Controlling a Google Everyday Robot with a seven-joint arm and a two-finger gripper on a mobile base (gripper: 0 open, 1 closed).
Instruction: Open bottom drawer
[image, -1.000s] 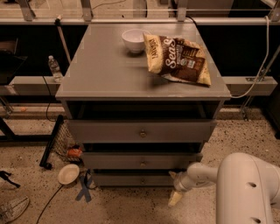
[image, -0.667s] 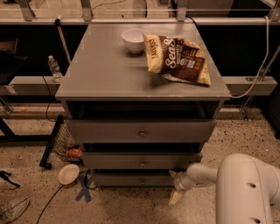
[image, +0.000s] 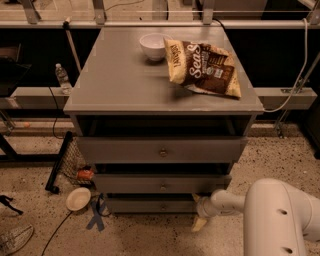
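bottom drawer (image: 150, 205): the lowest of three grey flat fronts, set just above the floor; a small round knob (image: 163, 205) is seen at its centre; only a narrow strip of the front is shown below the middle drawer.
pincer (image: 199, 220): pale in colour, placed low at the right end of the bottom drawer front and pointed down toward the floor; it is fully open; contact with the front cannot be made out.
arm (image: 280, 220): a white, rounded housing is seen at the lower right, with a slimmer white link (image: 227, 201) reaching left to the pincer.
middle drawer (image: 162, 184): a grey front with a centre knob, directly above the bottom drawer; a dark gap is shown over it.
top drawer (image: 160, 150): the tallest and widest front, with a centre knob; a deep dark opening is seen above it.
bench (image: 120, 75): the grey three-drawer unit, with a flat grey top.
bowl (image: 152, 46): white, upright, near the rear centre of the bench top.
chip bag (image: 205, 67): brown and yellow, laid flat just beside the bowl, toward the right edge.
water bottle (image: 62, 79): clear, upright on a ledge left of the bench.
dish (image: 78, 198): pale and round, on the speckled floor (image: 30, 200) near the bench's lower left corner.
blue strip (image: 96, 216): laid on the floor just beside the dish.
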